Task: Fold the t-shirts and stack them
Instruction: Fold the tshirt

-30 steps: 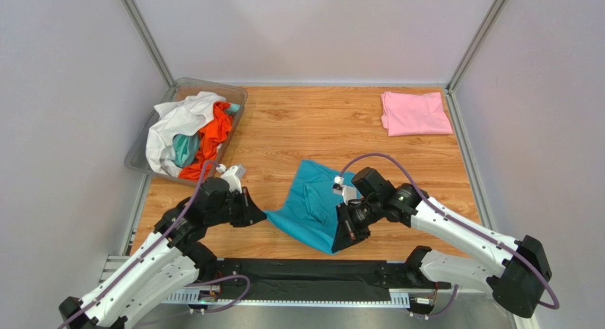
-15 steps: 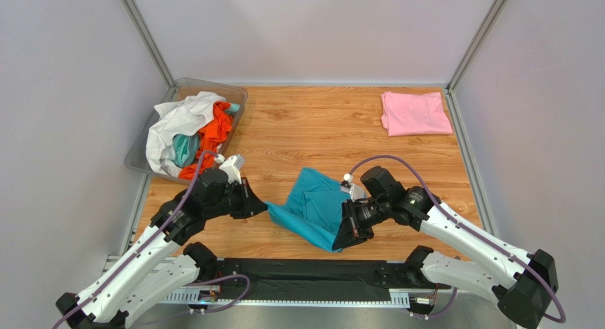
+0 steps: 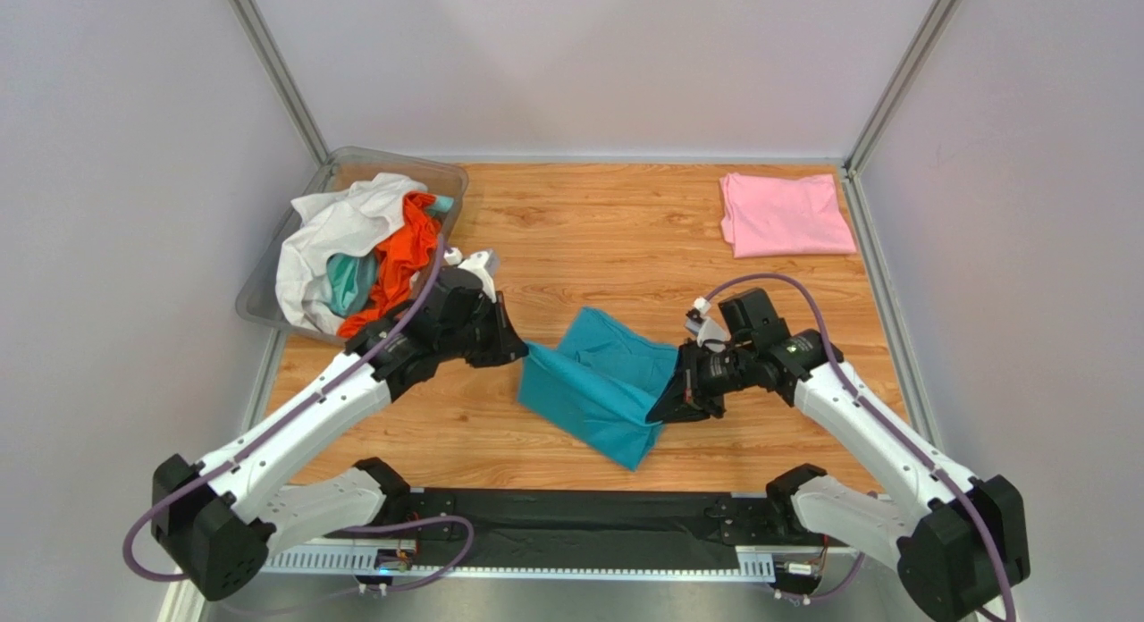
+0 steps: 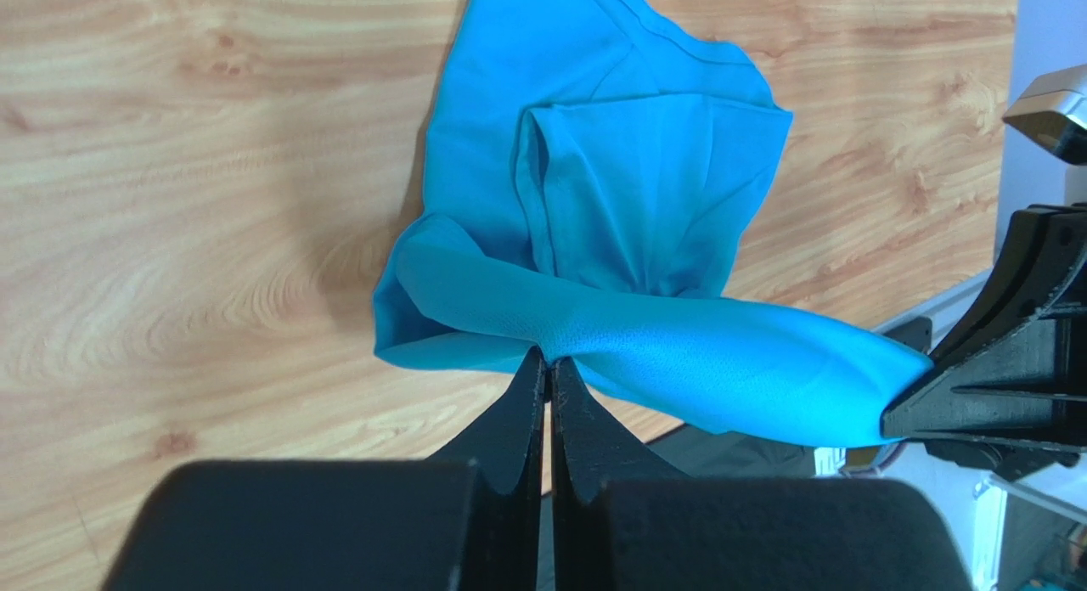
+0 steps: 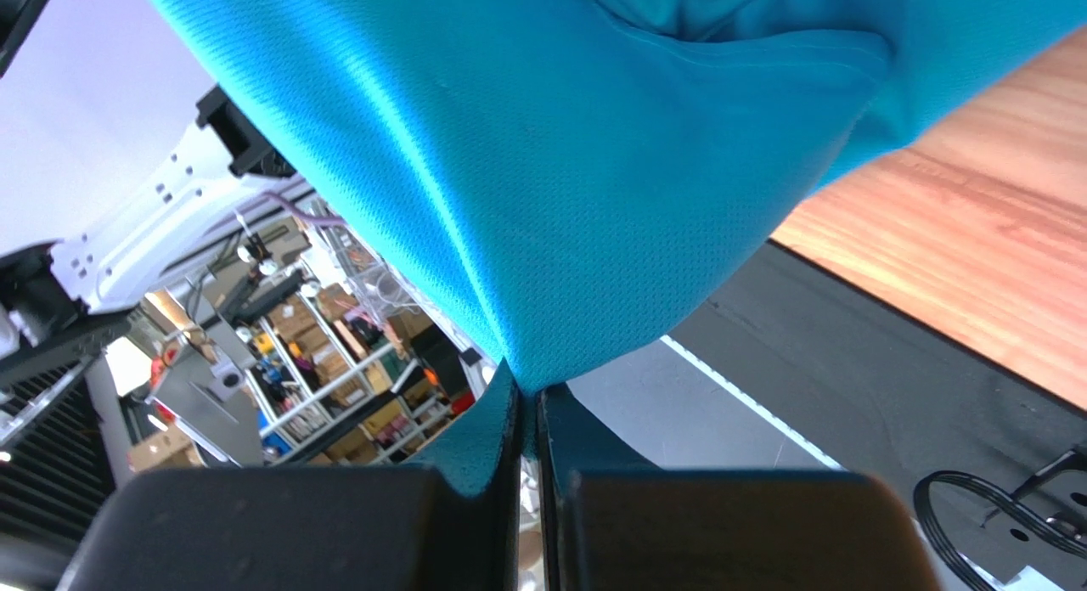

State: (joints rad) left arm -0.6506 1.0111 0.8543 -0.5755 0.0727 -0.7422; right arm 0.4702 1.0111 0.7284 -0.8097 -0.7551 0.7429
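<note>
A teal-blue t-shirt [image 3: 598,385] hangs lifted between both grippers over the table's near middle, its lower part trailing on the wood. My left gripper [image 3: 517,350] is shut on its left edge; in the left wrist view the closed jaws [image 4: 546,359] pinch the teal-blue fabric [image 4: 613,196]. My right gripper [image 3: 668,401] is shut on its right edge; in the right wrist view the jaws [image 5: 526,385] pinch the fabric [image 5: 536,158]. A folded pale pink t-shirt [image 3: 784,213] lies at the far right. White [image 3: 329,233], orange [image 3: 399,263] and light aqua [image 3: 352,280] shirts are heaped at the far left.
A clear plastic bin [image 3: 450,182] at the far left holds the heap of shirts. Grey walls and metal rails border the wooden table [image 3: 591,240]. A black strip [image 3: 578,522] runs along the near edge between the arm bases.
Both grippers have moved away from the near edge together, carrying the teal-blue shirt's edges back with them.
</note>
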